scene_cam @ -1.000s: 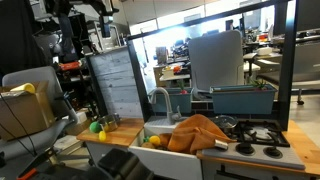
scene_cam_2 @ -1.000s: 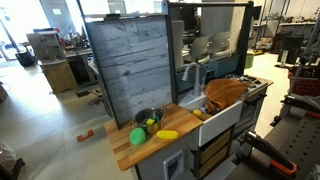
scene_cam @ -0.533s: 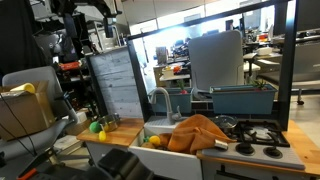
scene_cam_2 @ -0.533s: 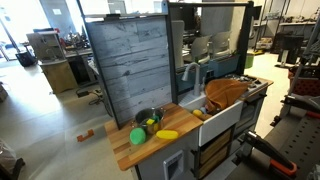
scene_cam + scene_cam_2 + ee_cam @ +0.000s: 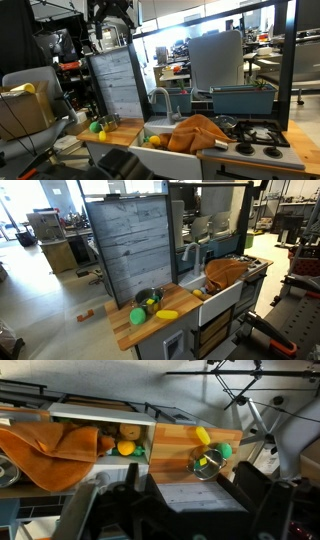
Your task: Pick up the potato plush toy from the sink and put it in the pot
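Over the sink's [image 5: 220, 300] right side one towel [image 5: 228, 272] lies draped. One pot [image 5: 148, 298] stands well apart, near the wooden counter's [image 5: 120, 328] back edge, with one green ball [image 5: 137, 316] and one yellow piece [image 5: 167, 314] towards its front edge. High above, the gripper [image 5: 185, 502] hangs empty, jaws spread.

Cut edges, blur and tiny detail

In the wrist view, the floppy orange-brown towel [image 5: 45, 450] runs off the left edge. What lies in the low round silver metal pot [image 5: 207, 464] is too small to name. The dark, blurred gripper [image 5: 186, 500] is cut by the bottom edge, so its jaw spacing is unclear.
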Motion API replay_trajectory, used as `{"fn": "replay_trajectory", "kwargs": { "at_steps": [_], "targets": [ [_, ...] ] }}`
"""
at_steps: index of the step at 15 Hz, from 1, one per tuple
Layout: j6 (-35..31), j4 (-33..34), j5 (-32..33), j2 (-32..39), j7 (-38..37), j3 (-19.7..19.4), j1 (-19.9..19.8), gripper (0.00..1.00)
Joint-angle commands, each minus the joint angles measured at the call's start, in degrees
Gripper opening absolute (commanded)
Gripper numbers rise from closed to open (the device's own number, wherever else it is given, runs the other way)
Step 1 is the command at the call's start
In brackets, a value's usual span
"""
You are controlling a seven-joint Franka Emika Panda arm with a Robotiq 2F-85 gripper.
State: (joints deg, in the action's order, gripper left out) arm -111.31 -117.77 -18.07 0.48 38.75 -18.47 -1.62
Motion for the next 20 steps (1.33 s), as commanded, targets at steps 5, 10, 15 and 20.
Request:
{"fn": "replay_trajectory", "kwargs": {
  "at_steps": [5,10,15,20],
  "targets": [
    [1.46,22.78,1.60,28.48,-2.04,10.41,-6.37,1.00],
    [-6.01,32.62,5.56,45.77,-4.14,15.47,-8.46,1.00],
    [-15.68,41.95,5.43,60.45,-3.55,20.36,-11.51,1.00],
    [-15.07,51.79,9.48,71.63,-6.79,21.24,-10.16,1.00]
  ]
}}
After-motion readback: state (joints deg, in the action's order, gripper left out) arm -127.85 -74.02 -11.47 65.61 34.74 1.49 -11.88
